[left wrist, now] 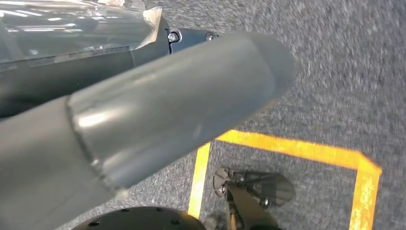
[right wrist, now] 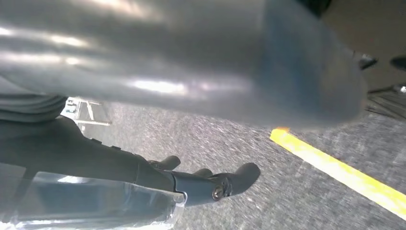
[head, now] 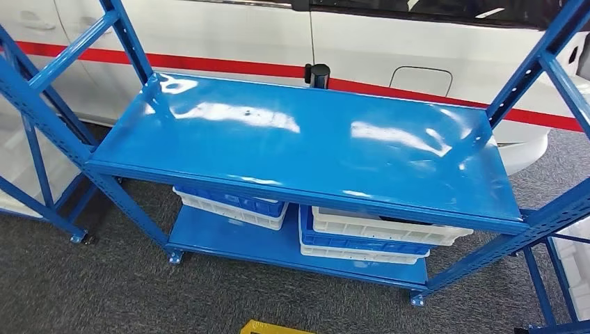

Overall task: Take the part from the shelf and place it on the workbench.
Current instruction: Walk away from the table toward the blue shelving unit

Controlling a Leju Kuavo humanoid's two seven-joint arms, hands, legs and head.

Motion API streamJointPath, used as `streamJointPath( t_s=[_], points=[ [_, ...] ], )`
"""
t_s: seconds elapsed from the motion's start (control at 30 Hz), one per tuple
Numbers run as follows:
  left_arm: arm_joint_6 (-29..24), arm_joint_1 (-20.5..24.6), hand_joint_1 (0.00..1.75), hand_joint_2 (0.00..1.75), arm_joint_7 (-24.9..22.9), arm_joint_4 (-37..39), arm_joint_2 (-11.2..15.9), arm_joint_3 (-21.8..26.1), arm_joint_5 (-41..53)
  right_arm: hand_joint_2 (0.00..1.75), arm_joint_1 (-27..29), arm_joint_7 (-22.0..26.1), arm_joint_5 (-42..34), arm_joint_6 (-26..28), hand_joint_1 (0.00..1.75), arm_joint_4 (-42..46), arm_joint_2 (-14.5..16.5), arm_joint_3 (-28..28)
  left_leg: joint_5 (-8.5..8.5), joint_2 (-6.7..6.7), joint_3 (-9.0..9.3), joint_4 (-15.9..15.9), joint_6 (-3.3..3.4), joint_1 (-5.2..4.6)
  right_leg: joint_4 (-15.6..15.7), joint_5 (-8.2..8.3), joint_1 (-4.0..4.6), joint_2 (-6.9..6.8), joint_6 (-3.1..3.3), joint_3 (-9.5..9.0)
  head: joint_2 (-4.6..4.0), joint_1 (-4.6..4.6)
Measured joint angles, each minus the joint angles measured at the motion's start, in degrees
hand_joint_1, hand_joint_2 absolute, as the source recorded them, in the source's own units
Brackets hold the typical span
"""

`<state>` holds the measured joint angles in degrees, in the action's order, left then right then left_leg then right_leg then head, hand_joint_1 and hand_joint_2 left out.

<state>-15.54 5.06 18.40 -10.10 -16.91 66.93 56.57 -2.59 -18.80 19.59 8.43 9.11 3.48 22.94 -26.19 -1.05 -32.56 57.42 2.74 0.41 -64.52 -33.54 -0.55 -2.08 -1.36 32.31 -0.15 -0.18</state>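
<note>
Shelf (head: 299, 139) stands ahead, long side crosswise, equally far from both hanging hands; right hand (right wrist: 191, 182) loosely apart, empty; left hand (left wrist: 143, 115) cannot tell.

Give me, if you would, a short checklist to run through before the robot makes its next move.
1. Shelf faced: ok; the blue shelf stands straight ahead in the head view.
2. Part located: cannot tell; the stacked trays sit half hidden under the top board.
3. Right robot hand free: ok; it holds nothing and hangs over the carpet.
4. Left robot hand free: cannot tell; its thumb hides the fingers.
</note>
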Motion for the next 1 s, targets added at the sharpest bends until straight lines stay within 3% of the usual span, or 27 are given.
streamJointPath(
  t_s=[0.07,0.1,0.13,0.17,0.23,0.3,0.33,0.37,0.43,0.47,0.5,0.63,0.77,0.83,1.0],
  points=[
    [-1.14,0.04,0.00,0.87,-0.70,0.00,-0.05,0.01,0.04,1.75,0.23,0.18,-0.65,0.85,0.00,0.00,-0.04,-0.19,0.04,0.97,-0.07,-0.01,0.11,0.08,-7.43,-2.72,-0.17,1.56,-0.02,3.98,0.00,0.06],
    [-1.89,0.02,0.00,1.31,-1.28,0.00,-0.07,0.02,0.02,1.75,0.35,0.39,-0.96,1.26,0.00,-0.01,-0.08,-0.34,0.01,1.45,-0.06,0.01,0.07,0.10,-9.46,-3.03,-0.26,1.75,-0.36,5.27,0.00,0.07],
    [-2.71,0.00,0.00,1.75,-1.94,0.00,-0.09,0.04,0.00,1.75,0.48,0.63,-1.23,1.58,0.00,-0.01,-0.14,-0.52,-0.05,1.91,-0.01,0.04,-0.01,0.15,-9.33,-2.33,-0.38,1.81,-0.93,5.60,0.00,0.06],
    [-3.54,-0.01,0.00,1.75,-2.61,0.00,-0.10,0.06,0.05,1.75,0.58,0.84,-1.47,1.81,0.00,-0.02,-0.21,-0.72,-0.14,2.31,0.11,0.08,-0.15,0.22,-6.87,-0.71,-0.57,1.82,-1.64,4.80,0.00,0.07],
    [-4.98,-0.01,0.00,1.75,-3.95,0.00,-0.10,0.06,0.29,1.75,0.62,0.93,-1.74,2.07,0.00,-0.01,-0.32,-1.10,-0.47,2.85,0.38,0.27,-0.67,0.22,1.21,3.16,-1.00,1.88,-2.73,1.56,0.00,0.14],
    [-6.00,-0.01,0.00,1.75,-5.29,-0.03,-0.01,-0.03,0.58,1.75,0.59,0.77,-1.99,2.20,0.00,0.00,-0.31,-1.49,-0.97,3.08,0.50,0.57,-1.29,-0.04,5.97,5.20,-1.14,2.02,-2.23,-0.43,0.00,0.13],
    [-6.31,-0.04,0.00,1.75,-5.85,-0.08,0.18,-0.34,0.55,1.75,0.62,0.70,-2.20,2.21,0.00,0.00,-0.28,-1.74,-1.16,3.10,0.49,0.71,-1.07,-0.16,6.47,5.45,-1.08,2.07,-1.70,-0.65,0.00,0.12],
    [-6.48,-0.12,0.00,1.75,-6.37,-0.16,0.46,-0.95,0.27,1.31,0.68,0.71,-2.47,2.20,0.00,0.01,-0.28,-2.08,-1.22,3.11,0.48,0.73,-0.59,-0.16,6.54,5.58,-1.06,2.10,-1.27,-0.76,0.00,0.03],
    [-6.19,-0.40,0.00,0.87,-7.17,-0.40,1.19,-3.12,-1.36,0.44,1.03,0.98,-3.15,2.01,0.00,0.14,-0.30,-2.96,-1.13,3.07,0.50,0.65,0.49,-0.02,6.55,5.63,-0.87,2.11,-1.04,-0.86,0.00,0.00],
    [-5.83,-0.59,0.00,0.44,-7.49,-0.55,1.52,-4.40,-2.50,0.00,1.27,1.25,-3.54,1.85,0.00,0.27,-0.32,-3.43,-1.08,3.05,0.55,0.55,0.58,0.06,6.55,5.62,-0.74,2.13,-1.01,-0.87,0.00,0.00],
    [-5.39,-0.82,0.00,0.00,-7.78,-0.73,1.91,-5.70,-3.72,0.00,1.51,1.59,-3.91,1.60,0.00,0.42,-0.35,-3.90,-1.05,3.03,0.62,0.43,0.53,0.13,6.54,5.60,-0.62,2.15,-0.97,-0.87,0.00,0.00],
    [-3.39,-1.94,0.00,0.00,-8.80,-1.58,3.37,-11.09,-8.86,0.00,2.23,3.17,-5.41,0.70,0.00,1.21,-0.46,-5.70,-0.93,2.92,0.82,0.10,0.13,0.27,6.52,5.49,-0.35,2.17,-0.09,-0.87,0.00,0.00],
    [-1.39,-3.15,0.00,0.00,-9.82,-2.58,4.86,-16.73,-14.03,0.00,3.03,4.86,-6.94,-0.27,0.00,2.26,-0.69,-7.50,-0.93,2.92,0.93,-0.14,-1.93,0.56,6.46,5.44,-0.09,2.16,0.11,-0.83,0.00,0.02],
    [-0.30,-3.75,0.00,0.00,-10.33,-3.11,5.53,-19.65,-16.66,0.00,3.52,5.70,-7.72,-0.75,0.00,2.81,-0.85,-8.41,-0.96,2.92,0.95,-0.19,-2.63,0.64,6.45,5.42,0.02,2.16,0.13,-0.81,0.00,0.03],
    [2.34,-5.40,0.00,0.00,-11.66,-4.45,7.28,-27.31,-23.47,0.00,4.71,7.90,-9.73,-2.01,0.00,4.28,-1.21,-10.70,-1.00,2.91,0.96,-0.18,-2.78,0.34,6.45,5.41,-0.04,2.16,0.13,-0.76,0.00,0.06]
  ],
)
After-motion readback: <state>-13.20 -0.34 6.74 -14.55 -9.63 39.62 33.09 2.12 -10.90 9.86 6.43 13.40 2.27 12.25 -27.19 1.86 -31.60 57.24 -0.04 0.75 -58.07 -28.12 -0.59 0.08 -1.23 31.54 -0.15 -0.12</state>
